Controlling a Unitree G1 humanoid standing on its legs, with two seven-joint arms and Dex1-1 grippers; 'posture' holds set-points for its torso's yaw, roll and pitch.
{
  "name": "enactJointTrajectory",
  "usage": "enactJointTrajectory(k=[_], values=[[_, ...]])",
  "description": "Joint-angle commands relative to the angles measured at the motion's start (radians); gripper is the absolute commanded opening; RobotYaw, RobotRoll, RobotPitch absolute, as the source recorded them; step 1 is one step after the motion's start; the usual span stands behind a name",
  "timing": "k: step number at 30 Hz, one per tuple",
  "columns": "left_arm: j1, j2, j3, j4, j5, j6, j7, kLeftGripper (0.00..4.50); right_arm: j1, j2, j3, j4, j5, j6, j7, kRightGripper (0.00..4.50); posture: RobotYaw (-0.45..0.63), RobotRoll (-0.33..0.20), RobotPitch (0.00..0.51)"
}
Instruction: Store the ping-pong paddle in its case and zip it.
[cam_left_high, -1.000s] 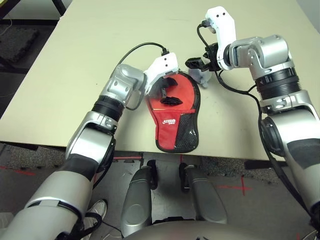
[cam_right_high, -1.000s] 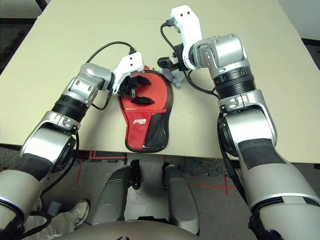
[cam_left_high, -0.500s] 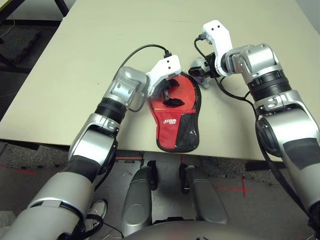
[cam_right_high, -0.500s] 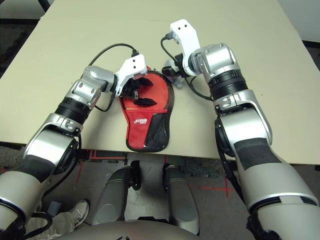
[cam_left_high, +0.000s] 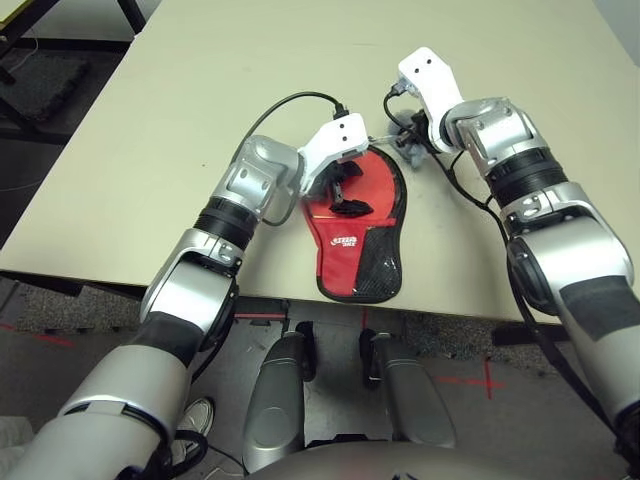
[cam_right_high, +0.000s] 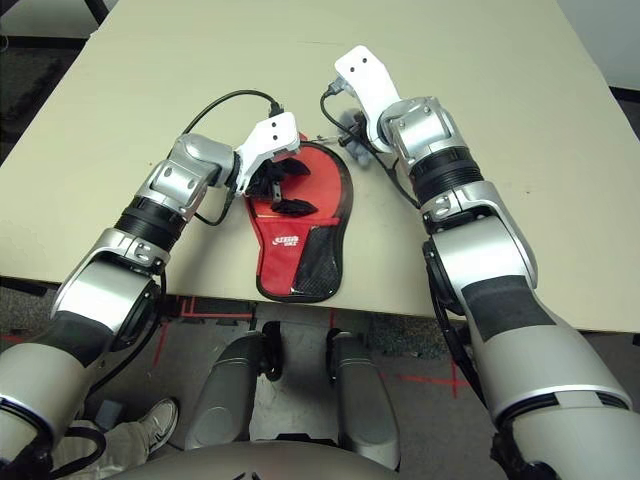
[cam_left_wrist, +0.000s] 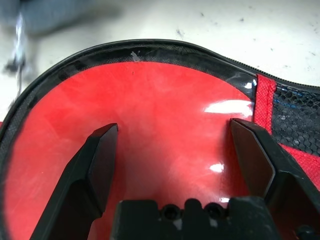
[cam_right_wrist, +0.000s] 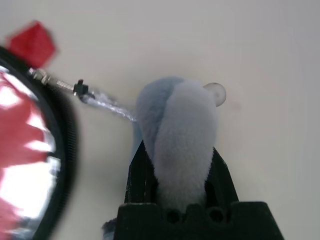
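The case (cam_left_high: 360, 235) lies flat near the table's front edge, its black zipper rim (cam_left_wrist: 150, 47) around a glossy clear side. The ping-pong paddle's red face (cam_left_wrist: 165, 110) shows through that clear plastic; its handle is hidden under the red logo panel and black mesh. My left gripper (cam_left_high: 345, 190) stands open over the round part, its fingers (cam_left_wrist: 97, 160) spread above the plastic. My right gripper (cam_left_high: 412, 148) is just past the case's far rim, shut on a whitish-grey fuzzy wad (cam_right_wrist: 177, 125). A short metal chain (cam_right_wrist: 67, 86) joins the wad to the rim.
The beige table (cam_left_high: 200, 100) stretches bare to the left, to the right and far behind the case. The case's narrow end reaches almost to the front edge (cam_left_high: 450, 312). A black cable (cam_left_high: 280, 105) loops from my left wrist over the table.
My right gripper has closed on the grey wad and moved down and a little nearer to me. The left gripper stays open over the case.
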Motion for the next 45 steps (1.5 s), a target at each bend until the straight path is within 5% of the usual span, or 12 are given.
enactJointTrajectory(k=[1,14,23,35,38,45], values=[[0.04,-0.007,-0.032,0.048,0.019,0.032,-0.004,4.5,0.055,-0.069,0.028,-0.097,-0.055,0.038,0.027,0.34,0.0,0.0,0.245],[0.025,-0.017,-0.023,0.075,0.019,0.03,-0.004,4.5,0.371,-0.386,0.085,-0.778,-0.052,0.357,0.287,0.34,-0.02,0.0,0.261],[0.011,-0.02,-0.019,0.107,0.02,0.017,-0.004,4.5,0.503,-0.719,0.146,-1.305,0.252,0.687,0.587,0.33,-0.05,0.0,0.27],[-0.007,-0.036,-0.011,0.156,0.018,-0.009,0.005,4.5,0.59,-0.955,0.177,-1.532,0.484,0.623,0.729,0.33,-0.07,0.0,0.273],[-0.007,-0.037,-0.008,0.16,0.019,-0.011,0.005,4.5,0.602,-0.919,0.178,-1.504,0.488,0.614,0.691,0.33,-0.07,0.0,0.275],[-0.022,-0.041,-0.019,0.149,0.02,-0.042,-0.031,4.5,0.522,-0.702,0.276,-1.211,0.295,0.478,0.512,0.31,-0.06,0.0,0.28]])
